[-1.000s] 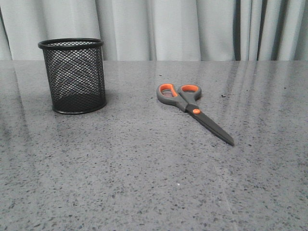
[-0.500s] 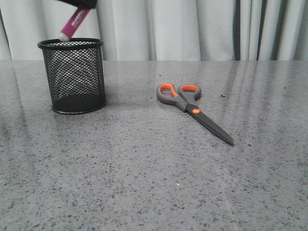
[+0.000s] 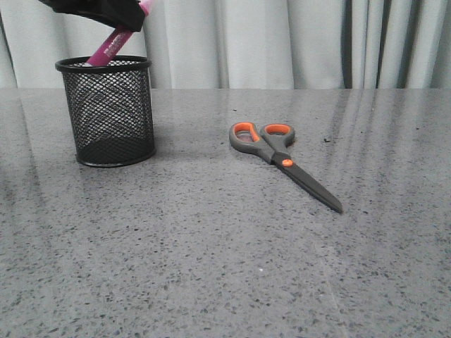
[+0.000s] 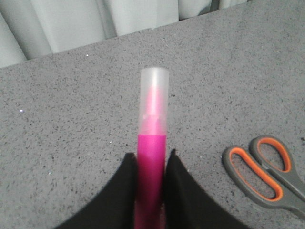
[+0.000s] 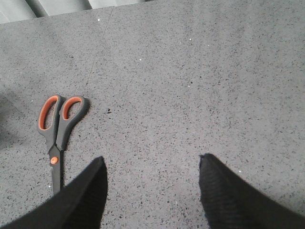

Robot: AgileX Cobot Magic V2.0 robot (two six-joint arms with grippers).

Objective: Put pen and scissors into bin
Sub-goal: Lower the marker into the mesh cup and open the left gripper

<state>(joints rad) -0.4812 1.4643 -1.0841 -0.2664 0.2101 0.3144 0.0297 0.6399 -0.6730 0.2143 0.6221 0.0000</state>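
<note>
My left gripper (image 3: 118, 20) hangs over the bin (image 3: 107, 116), a black mesh cup at the table's far left. It is shut on the pink pen (image 3: 113, 44), which slants down with its pink end at the bin's rim. In the left wrist view the jaws pinch the pen (image 4: 152, 157) on both sides, with its pale cap (image 4: 153, 95) pointing away. The scissors (image 3: 282, 160) lie flat right of the bin, handles toward the curtain; they also show in the left wrist view (image 4: 264, 174) and the right wrist view (image 5: 57, 129). My right gripper (image 5: 152, 162) is open and empty above bare table right of the scissors.
A grey speckled table (image 3: 211, 267) runs back to a pale curtain (image 3: 282, 42). The scissors' blades point toward the front right.
My left gripper has come down into view with the pen. The pen's pink end has dropped from above the bin to its rim. The scissors and bin have not moved.
</note>
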